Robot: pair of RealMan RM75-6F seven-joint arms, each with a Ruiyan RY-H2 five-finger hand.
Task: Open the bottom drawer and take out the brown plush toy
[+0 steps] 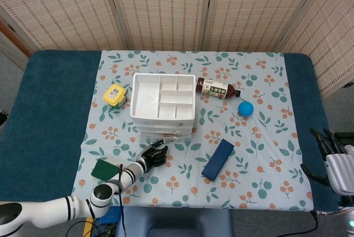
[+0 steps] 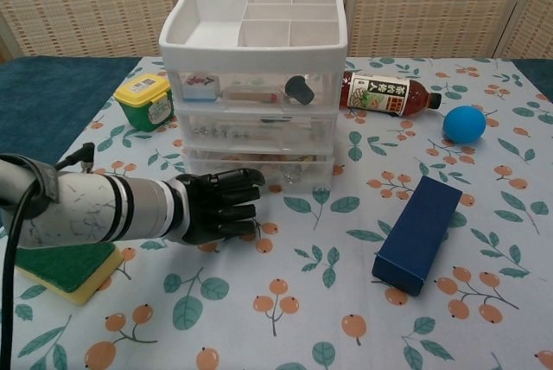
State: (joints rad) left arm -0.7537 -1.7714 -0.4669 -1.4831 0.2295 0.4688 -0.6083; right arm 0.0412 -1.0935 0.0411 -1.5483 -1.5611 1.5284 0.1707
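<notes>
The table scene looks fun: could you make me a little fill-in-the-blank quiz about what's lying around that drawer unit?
1. The ball lying past the bottle is ____ in colour.
2. The small box left of the drawer unit has a ____ lid.
3. The sponge has a yellow base and a ____ top.
4. The hand at the bottom drawer is the robot's ____ hand.

Missing words: blue; yellow; green; left

In front of the drawer unit (image 2: pixel 255 85), the left robot hand (image 2: pixel 216 206) fills the bottom drawer (image 2: pixel 259 171) approach. Right of the unit's front lies open tabletop (image 2: pixel 328 240), bounded by the blue box (image 2: pixel 419 233); the drawer seems slightly protruding.
</notes>
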